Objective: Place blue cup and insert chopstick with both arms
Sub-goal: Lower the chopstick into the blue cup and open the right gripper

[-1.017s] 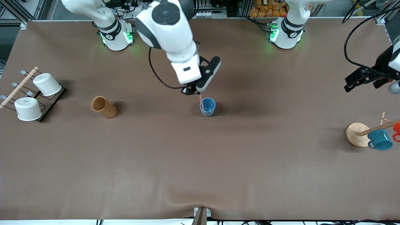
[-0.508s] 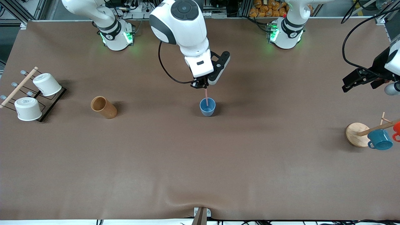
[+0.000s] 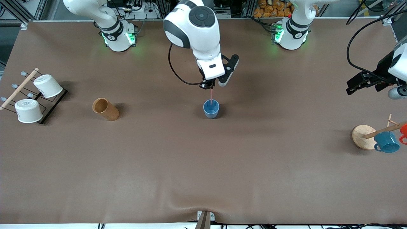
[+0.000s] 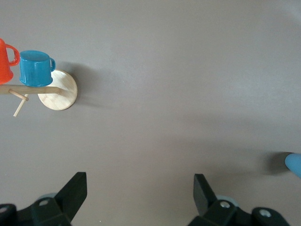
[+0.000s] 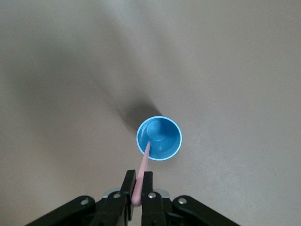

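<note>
The cup [image 3: 211, 108] is standing upright mid-worktop, and the chopstick [image 3: 211, 96] is dipping into it. I am pinching the stick's top in my right gripper [image 3: 207, 85] above the cup. My left gripper [image 3: 369, 83] is waiting, spread empty, over the worktop's end near the mug rack [image 3: 365, 136].

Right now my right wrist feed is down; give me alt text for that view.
The right gripper pinches the pink chopstick, its lower tip inside the upright blue cup directly below. The cup stands alone on the brown table.
</note>
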